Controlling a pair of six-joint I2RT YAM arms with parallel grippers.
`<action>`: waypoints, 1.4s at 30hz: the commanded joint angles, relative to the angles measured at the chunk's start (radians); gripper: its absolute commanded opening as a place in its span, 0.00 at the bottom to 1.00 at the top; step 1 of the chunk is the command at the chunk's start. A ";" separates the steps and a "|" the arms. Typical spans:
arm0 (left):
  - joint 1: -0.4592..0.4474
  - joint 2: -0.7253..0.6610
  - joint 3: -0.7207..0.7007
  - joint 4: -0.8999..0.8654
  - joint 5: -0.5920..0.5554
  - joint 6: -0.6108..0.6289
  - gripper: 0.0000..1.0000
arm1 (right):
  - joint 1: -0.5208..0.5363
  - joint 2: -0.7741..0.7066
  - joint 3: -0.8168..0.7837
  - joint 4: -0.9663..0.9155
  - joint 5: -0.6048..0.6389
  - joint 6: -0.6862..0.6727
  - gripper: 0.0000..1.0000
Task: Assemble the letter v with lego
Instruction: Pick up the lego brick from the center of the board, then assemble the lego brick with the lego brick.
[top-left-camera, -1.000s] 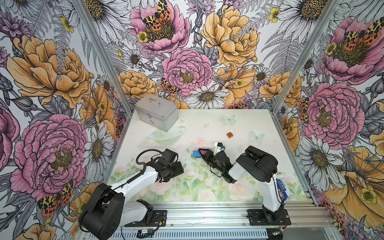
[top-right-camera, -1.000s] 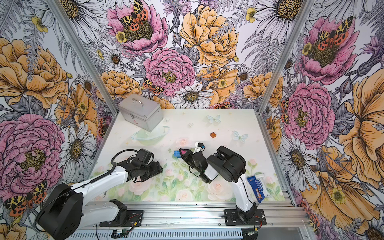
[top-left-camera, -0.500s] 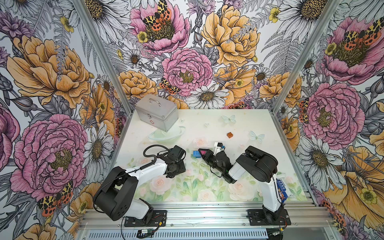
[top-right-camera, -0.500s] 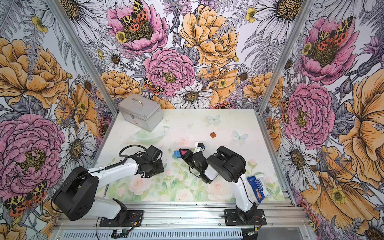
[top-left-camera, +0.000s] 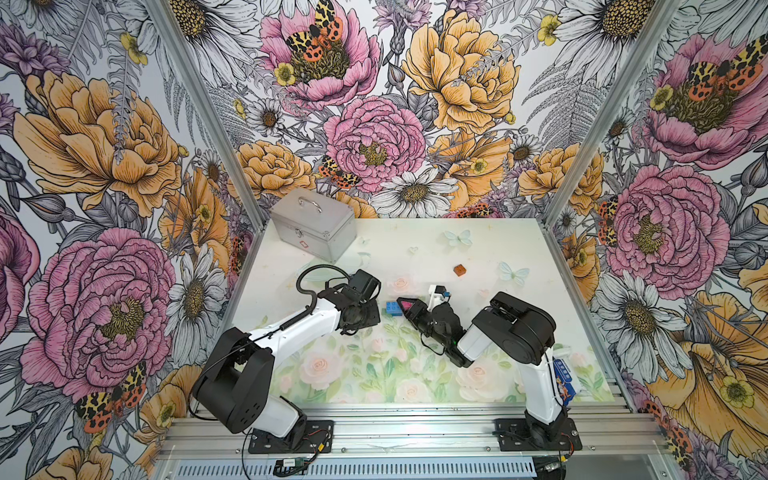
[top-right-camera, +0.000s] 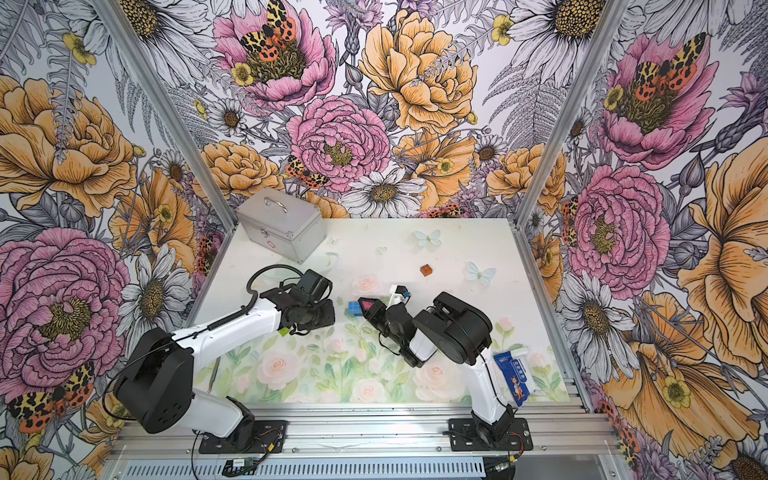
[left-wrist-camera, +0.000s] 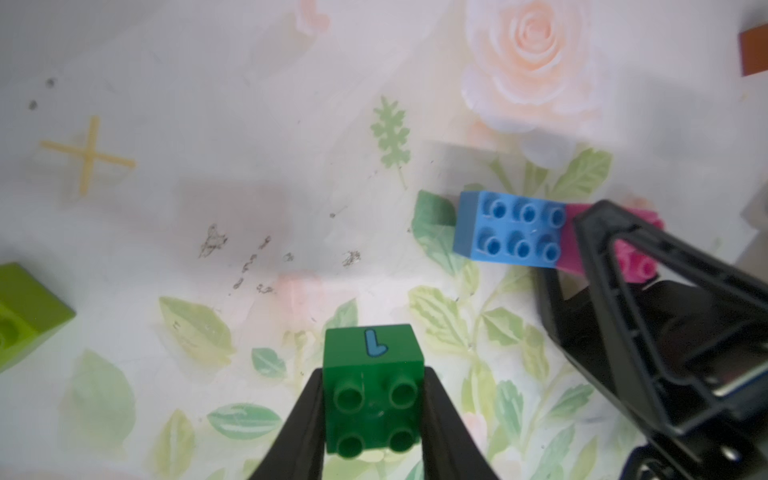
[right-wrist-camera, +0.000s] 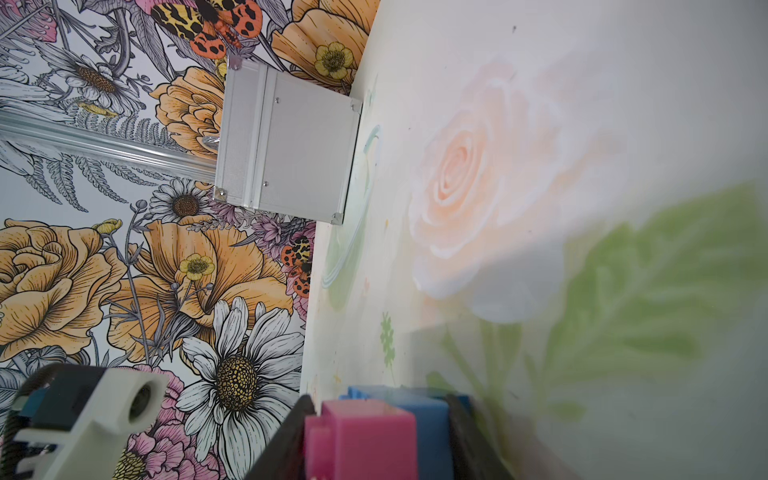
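Observation:
My left gripper (left-wrist-camera: 374, 399) is shut on a green brick (left-wrist-camera: 374, 390) with a blue mark on one side, its studs facing the wrist camera. In both top views this gripper (top-left-camera: 370, 313) hides the brick. A blue brick (left-wrist-camera: 509, 232) joined to a pink brick (left-wrist-camera: 636, 257) lies a short way off on the mat. My right gripper (right-wrist-camera: 378, 440) is shut on that pair, pink (right-wrist-camera: 361, 444) beside blue (right-wrist-camera: 432, 432). From above, the pair (top-left-camera: 395, 308) sits between the two grippers. A lime brick (left-wrist-camera: 25, 307) and a brown brick (top-left-camera: 459, 270) lie loose.
A silver metal case (top-left-camera: 313, 228) stands at the back left corner. A flat blue packet (top-right-camera: 515, 374) lies at the front right beside the right arm's base. Aluminium posts and flowered walls close in the mat on three sides.
The left arm has swung away from the front edge toward the right gripper, and its jaws have closed in. The right arm and its pink and blue pair have stayed put.

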 joint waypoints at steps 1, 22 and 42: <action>-0.005 0.057 0.084 -0.027 0.014 0.089 0.13 | -0.003 0.028 -0.023 -0.049 -0.002 -0.036 0.42; 0.005 0.278 0.247 -0.050 0.114 0.216 0.09 | -0.018 0.064 -0.036 -0.008 -0.015 -0.009 0.40; 0.000 0.387 0.311 -0.118 0.016 0.104 0.08 | -0.019 0.066 -0.035 -0.009 -0.017 -0.009 0.38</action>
